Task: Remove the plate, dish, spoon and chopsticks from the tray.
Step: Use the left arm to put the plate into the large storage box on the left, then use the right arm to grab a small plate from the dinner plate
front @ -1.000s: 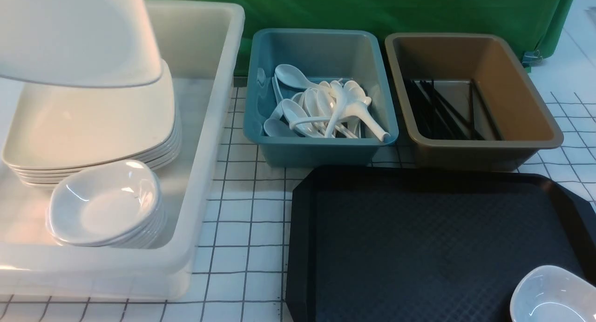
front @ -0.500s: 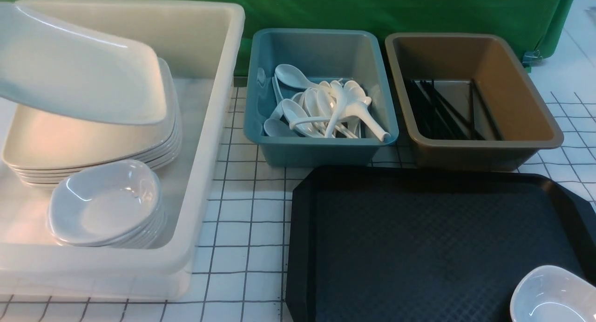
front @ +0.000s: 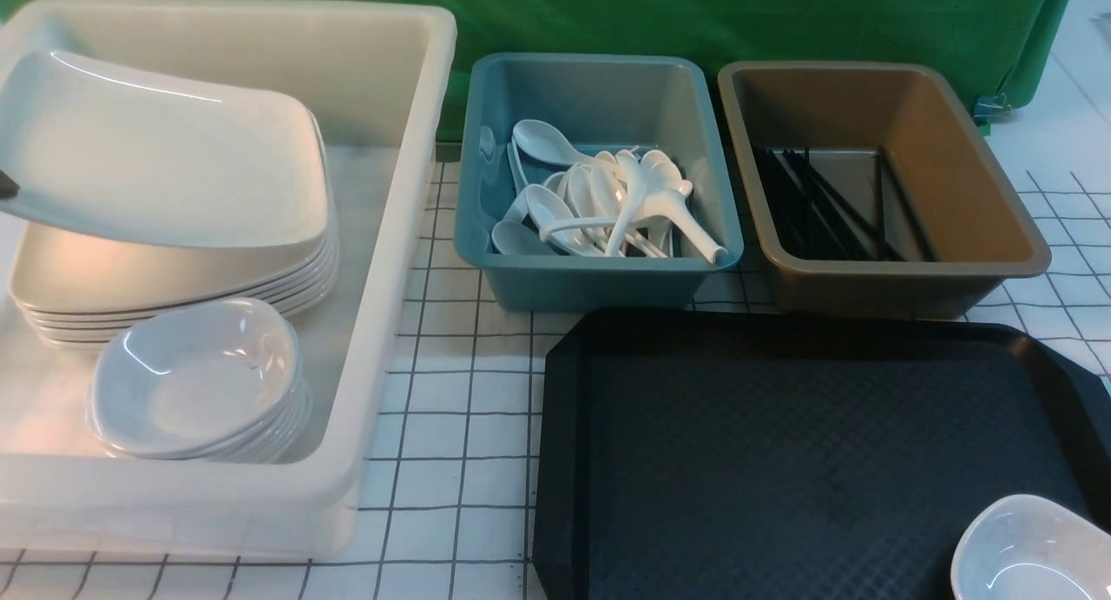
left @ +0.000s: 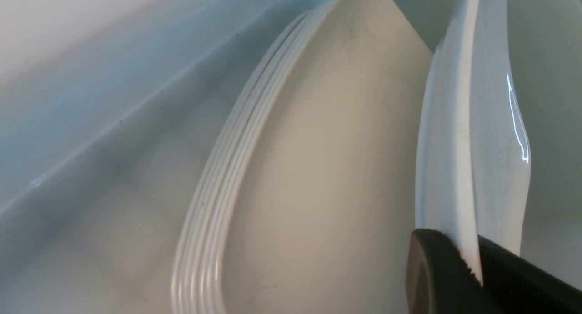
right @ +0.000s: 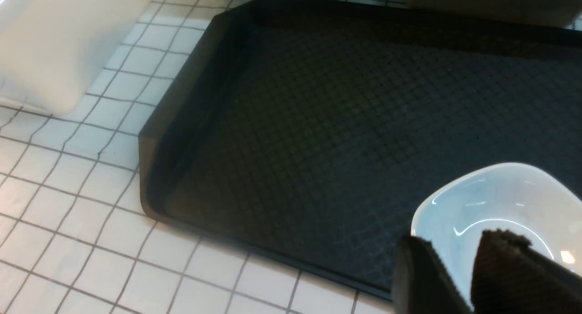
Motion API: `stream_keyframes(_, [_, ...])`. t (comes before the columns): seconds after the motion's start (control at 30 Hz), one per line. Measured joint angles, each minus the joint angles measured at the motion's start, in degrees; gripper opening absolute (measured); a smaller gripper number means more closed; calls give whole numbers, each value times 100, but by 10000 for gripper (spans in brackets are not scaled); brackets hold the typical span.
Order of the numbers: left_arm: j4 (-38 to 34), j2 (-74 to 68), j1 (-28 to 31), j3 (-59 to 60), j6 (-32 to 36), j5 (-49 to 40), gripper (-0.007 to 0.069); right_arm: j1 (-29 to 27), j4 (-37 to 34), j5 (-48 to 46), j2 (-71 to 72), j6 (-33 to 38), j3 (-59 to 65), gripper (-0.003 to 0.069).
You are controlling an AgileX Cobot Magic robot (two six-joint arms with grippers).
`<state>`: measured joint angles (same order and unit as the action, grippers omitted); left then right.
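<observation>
The left claw [left: 475, 256] pinches the rim of the plate [front: 165, 148], which hangs tilted just above the stack of plates [front: 182, 280] in the white tub [front: 395, 235], lower than a second ago. The right claw [right: 468, 259] hovers part open above the dish [right: 493, 198] at the near right corner of the tray [front: 781, 444], unmoved.

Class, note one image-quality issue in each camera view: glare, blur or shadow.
Front view: glare streaks on the plate. Left wrist view: bright glint on that plate's rim, the white tub soft. Right wrist view: the right hand blurred close up; glints in the dish.
</observation>
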<state>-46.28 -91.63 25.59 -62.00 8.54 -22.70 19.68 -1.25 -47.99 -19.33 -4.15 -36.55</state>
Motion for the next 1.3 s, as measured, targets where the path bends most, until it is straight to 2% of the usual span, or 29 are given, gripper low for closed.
stream_keyframes(0.13, [286, 0, 0, 0, 37, 49, 25, 0, 0, 0, 0, 3, 0, 239])
stream_keyframes(0.27, [619, -12, 0, 0, 39, 101, 79, 0, 0, 0, 0, 8, 0, 239])
stream_keyframes(0.5, [827, -155, 0, -48, 141, 114, 253, 0, 0, 0, 0, 11, 0, 239])
stream_keyframes(0.57, [1100, -163, 0, -57, 208, 80, 316, 0, 0, 0, 0, 8, 0, 240])
stream_keyframes(0.73, [1408, -163, 0, -161, 229, -306, 355, 0, 0, -5, 0, 8, 0, 240])
stream_keyframes(0.9, [1555, -76, 0, -168, 287, -627, 327, 0, 0, -66, 0, -1, 0, 240])
stream_keyframes(1.0, [1603, 50, 0, -214, 287, -892, 267, 0, 0, -126, 0, -2, 0, 239])
stream_keyframes(1.03, [1604, 138, 0, -269, 261, -1068, 216, 0, 0, -183, -6, -9, 0, 232])
stream_keyframes(1.17, [1547, 401, 0, -532, 191, -1825, 50, 0, 0, -389, -178, -13, 0, 139])
stream_keyframes(1.3, [1510, 594, 0, -629, 251, -2724, -2, 0, 0, -612, -575, -13, 0, 30])
